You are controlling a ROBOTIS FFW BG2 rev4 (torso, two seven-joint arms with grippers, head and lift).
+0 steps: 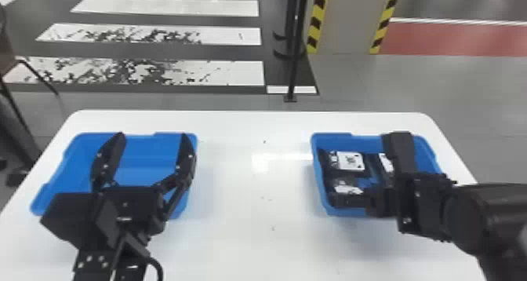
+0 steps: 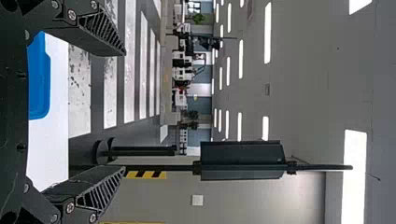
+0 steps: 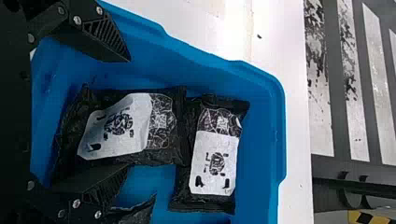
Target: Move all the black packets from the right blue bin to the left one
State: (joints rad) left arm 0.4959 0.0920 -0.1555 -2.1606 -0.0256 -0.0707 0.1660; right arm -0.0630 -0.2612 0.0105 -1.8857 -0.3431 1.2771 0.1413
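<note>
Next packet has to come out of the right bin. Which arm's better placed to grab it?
The right, I'd say: the right pincer is open at the right blue bin, its fingers spread over a black packet. The left pincer, also open, is over by the left blue bin.

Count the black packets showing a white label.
3, all in the right bin: one far left, one near left, one farther right, partly behind the right gripper. More may be hidden.
</note>
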